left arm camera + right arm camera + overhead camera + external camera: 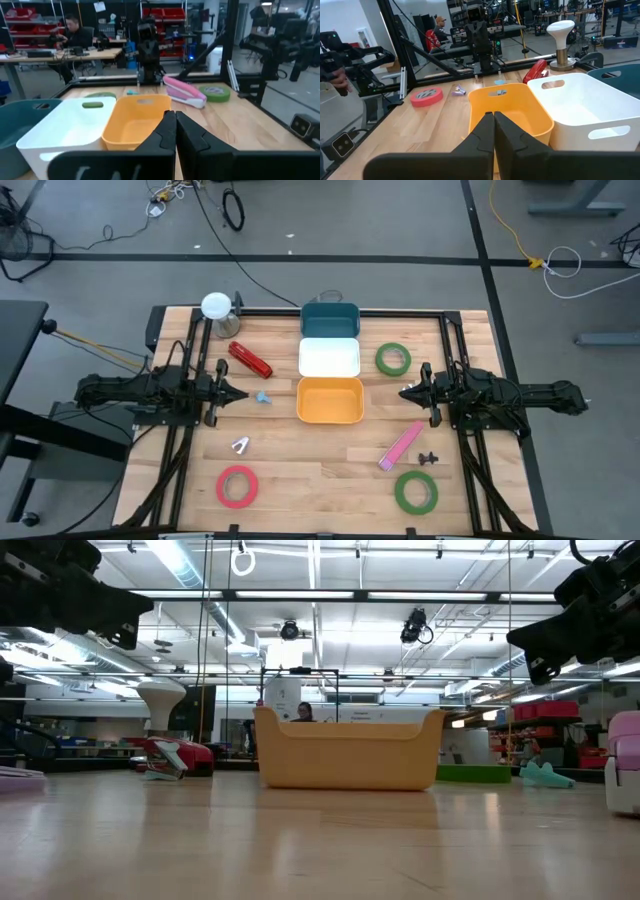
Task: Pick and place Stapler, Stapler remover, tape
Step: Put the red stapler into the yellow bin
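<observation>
Wooden table with bins, tape

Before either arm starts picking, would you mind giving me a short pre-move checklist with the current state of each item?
1. Left gripper shut, holding nothing: ok.
2. Right gripper shut, holding nothing: ok.
3. Orange bin, white bin and teal bin in a row at table centre; white and orange visibly hold nothing: ok.
4. Red tape and two green tapes lie flat on the wood, clear of the bins: ok.
5. Red stapler and pink stapler in the open: ok.
6. Staple remover on the wood, left of the orange bin: ok.
</observation>
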{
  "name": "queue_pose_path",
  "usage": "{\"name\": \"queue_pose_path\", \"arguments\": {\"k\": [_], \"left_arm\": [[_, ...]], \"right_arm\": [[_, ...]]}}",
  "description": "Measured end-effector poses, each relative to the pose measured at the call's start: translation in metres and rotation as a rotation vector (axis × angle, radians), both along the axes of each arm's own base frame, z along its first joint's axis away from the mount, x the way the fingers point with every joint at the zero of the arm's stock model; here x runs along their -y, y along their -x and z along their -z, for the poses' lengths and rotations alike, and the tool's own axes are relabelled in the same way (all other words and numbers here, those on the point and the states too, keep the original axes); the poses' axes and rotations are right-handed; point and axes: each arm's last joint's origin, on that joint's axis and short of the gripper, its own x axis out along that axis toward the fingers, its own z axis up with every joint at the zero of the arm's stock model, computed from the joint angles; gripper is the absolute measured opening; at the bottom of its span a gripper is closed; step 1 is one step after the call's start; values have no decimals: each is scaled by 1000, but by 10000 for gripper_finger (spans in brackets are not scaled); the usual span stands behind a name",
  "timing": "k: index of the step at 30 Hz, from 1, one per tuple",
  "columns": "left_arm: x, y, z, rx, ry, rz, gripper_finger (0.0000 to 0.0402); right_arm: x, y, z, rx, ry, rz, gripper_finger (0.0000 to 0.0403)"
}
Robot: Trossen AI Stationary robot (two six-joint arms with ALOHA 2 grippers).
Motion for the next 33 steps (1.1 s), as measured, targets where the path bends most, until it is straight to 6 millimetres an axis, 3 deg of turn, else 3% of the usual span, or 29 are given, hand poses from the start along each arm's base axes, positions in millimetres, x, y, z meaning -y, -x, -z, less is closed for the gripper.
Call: {"name": "queue_pose_path", "arguments": {"k": [8, 19, 33], "left_arm": [[0, 0, -1, 8, 100, -3, 3], [-1, 2, -17, 151, 142, -12, 3], [-5, 20, -73, 190, 84, -149, 3]], "right_arm": [[0, 0, 0, 0, 0, 0, 7], [0, 0, 0, 0, 0, 0, 7], [0, 0, 0, 0, 0, 0, 7]]}}
